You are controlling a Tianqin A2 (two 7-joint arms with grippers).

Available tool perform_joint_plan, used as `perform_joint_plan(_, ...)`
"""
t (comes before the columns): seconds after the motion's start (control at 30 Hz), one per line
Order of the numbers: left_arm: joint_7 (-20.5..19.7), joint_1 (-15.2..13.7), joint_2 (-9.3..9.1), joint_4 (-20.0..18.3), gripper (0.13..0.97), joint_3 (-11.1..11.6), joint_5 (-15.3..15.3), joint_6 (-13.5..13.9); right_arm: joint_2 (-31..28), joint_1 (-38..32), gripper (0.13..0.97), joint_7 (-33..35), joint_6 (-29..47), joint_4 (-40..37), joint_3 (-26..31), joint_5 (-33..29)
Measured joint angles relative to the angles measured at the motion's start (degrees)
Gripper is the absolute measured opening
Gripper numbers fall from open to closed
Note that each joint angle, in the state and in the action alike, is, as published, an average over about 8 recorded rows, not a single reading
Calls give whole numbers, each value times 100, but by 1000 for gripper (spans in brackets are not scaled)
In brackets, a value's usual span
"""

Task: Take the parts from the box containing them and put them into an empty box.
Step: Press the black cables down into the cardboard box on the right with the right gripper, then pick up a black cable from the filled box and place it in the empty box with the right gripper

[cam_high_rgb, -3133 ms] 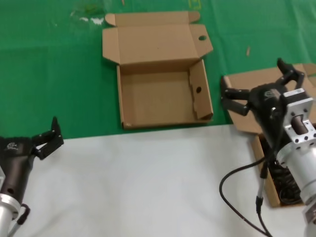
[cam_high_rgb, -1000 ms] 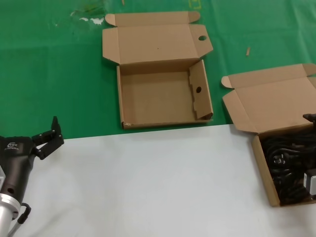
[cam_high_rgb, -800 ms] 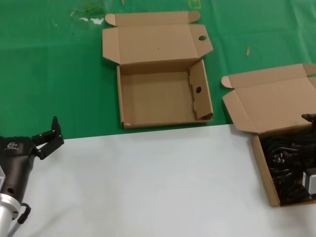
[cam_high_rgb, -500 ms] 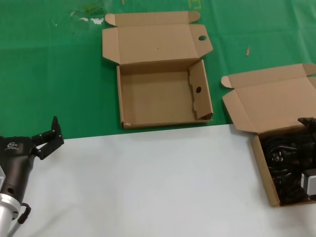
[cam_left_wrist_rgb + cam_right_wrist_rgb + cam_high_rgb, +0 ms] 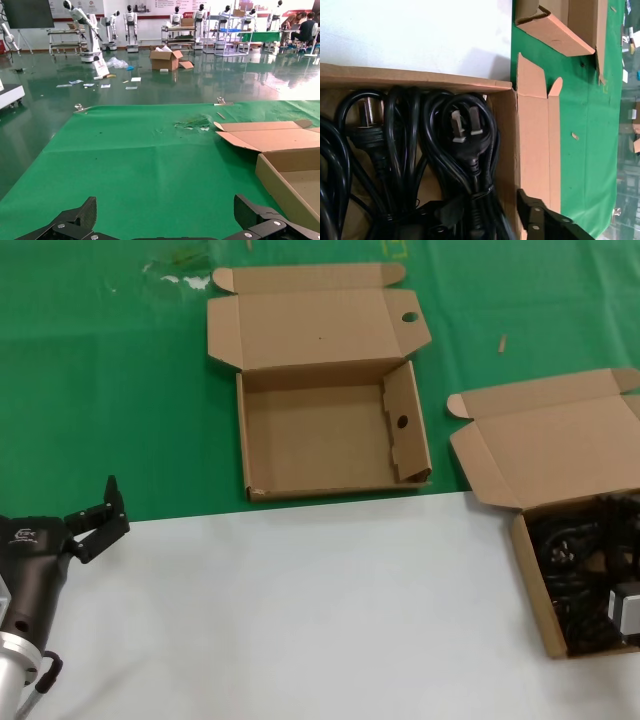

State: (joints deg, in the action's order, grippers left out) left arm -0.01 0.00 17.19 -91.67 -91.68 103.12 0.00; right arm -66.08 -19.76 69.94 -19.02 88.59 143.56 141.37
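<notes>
The empty box (image 5: 262, 440) lies open on the green mat, with round holes in its lid flap and inner side wall. The box containing the parts (image 5: 528, 565) sits at the right, its plain lid (image 5: 545, 445) folded back. Black looped cords (image 5: 575, 560) fill it. In the right wrist view my right gripper (image 5: 485, 219) is open and low inside this box (image 5: 420, 80). One finger is among the cords and the other finger (image 5: 537, 217) is by the box wall. A plugged cord bundle (image 5: 466, 137) lies between them. My left gripper (image 5: 98, 515) waits open at the near left.
A white sheet (image 5: 300, 610) covers the near half of the table and the green mat (image 5: 110, 390) covers the far half. The empty box's corner (image 5: 555, 32) shows beyond the parts box. Past the table's far edge is a hall floor (image 5: 125, 100).
My right gripper has left its place over the parts box's lid, swung out to the right edge and sunk into the cords. The left arm and both boxes have not moved.
</notes>
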Motion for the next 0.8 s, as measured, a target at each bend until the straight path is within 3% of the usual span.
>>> perform_joint_plan(0.33, 0, 0, 0, 0, 966, 0, 0, 0, -44, 61, 299, -149, -3, 17, -82, -55)
perform_joint_plan(0.57, 0, 0, 0, 0, 966, 0, 0, 0, -291, 209, 245, -307, -62, 256, -261, -51)
perform_joint_plan(0.8, 0, 0, 0, 0, 966, 0, 0, 0, -746, 453, 227, -472, -317, 1033, -586, 114)
